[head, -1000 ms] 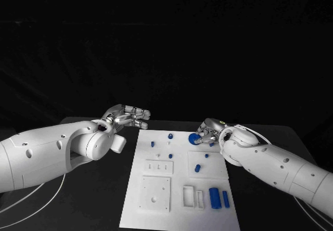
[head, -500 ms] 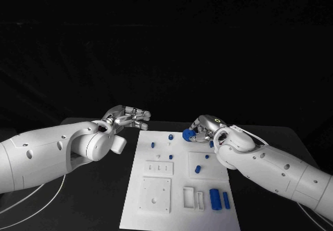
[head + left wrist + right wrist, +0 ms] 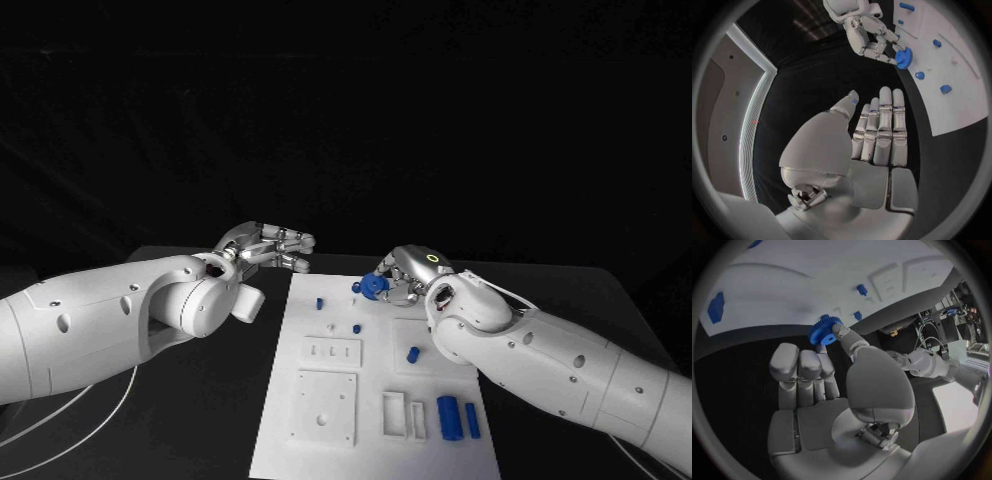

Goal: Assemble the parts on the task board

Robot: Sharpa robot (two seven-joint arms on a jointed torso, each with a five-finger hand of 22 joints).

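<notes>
1. The right hand (image 3: 400,279) pinches a blue gear (image 3: 372,287) in its fingertips, above the far end of the white board (image 3: 335,420), near a blue peg (image 3: 355,286), probably to seat it.
2. The left hand (image 3: 265,246) hovers empty beside the board, fingers loosely apart, leaving room.
</notes>
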